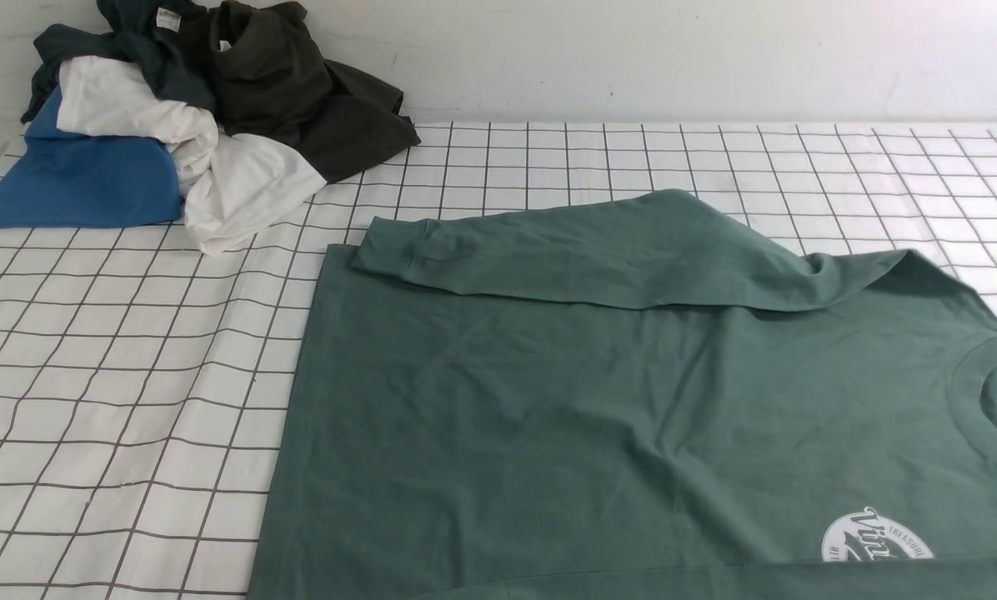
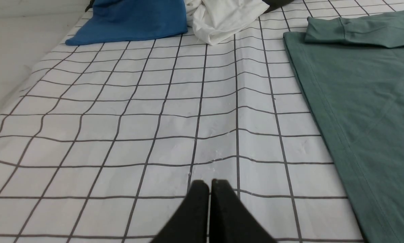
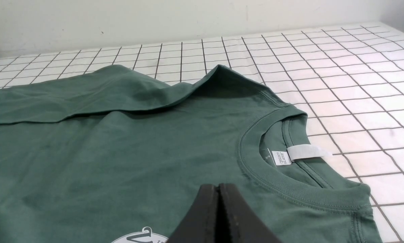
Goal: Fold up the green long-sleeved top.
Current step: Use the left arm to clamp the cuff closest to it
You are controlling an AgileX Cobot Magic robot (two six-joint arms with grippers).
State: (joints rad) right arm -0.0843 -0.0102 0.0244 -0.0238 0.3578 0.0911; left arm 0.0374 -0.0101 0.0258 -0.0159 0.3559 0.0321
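One green top (image 1: 632, 400) lies flat on the table (image 1: 115, 375), on its centre and right part, collar (image 3: 276, 184) toward the right. The fabric is muted sage green jersey with shallow wrinkles. One long sleeve (image 1: 598, 250) is folded across the far part of the body, its cuff ending near the hem. A round white logo (image 1: 878, 537) sits on the chest; only "Vin" in script and "TREASURE" can be read, the remainder being cut off. Inside the neck are a printed "S", a small tag with unreadable print and a plain white label (image 3: 305, 152).

The hem forms a straight edge on the left. Gridded table cloth lies bare between this edge and a pile of clothes (image 1: 173, 108) in the far left corner, and also beyond the sleeve up to the wall (image 1: 673, 58).

Left tool (image 2: 209, 184): jaws closed together, holding nothing, over bare cloth beside the hem. Right tool (image 3: 219, 187): jaws closed together, holding nothing, over the chest near the collar.
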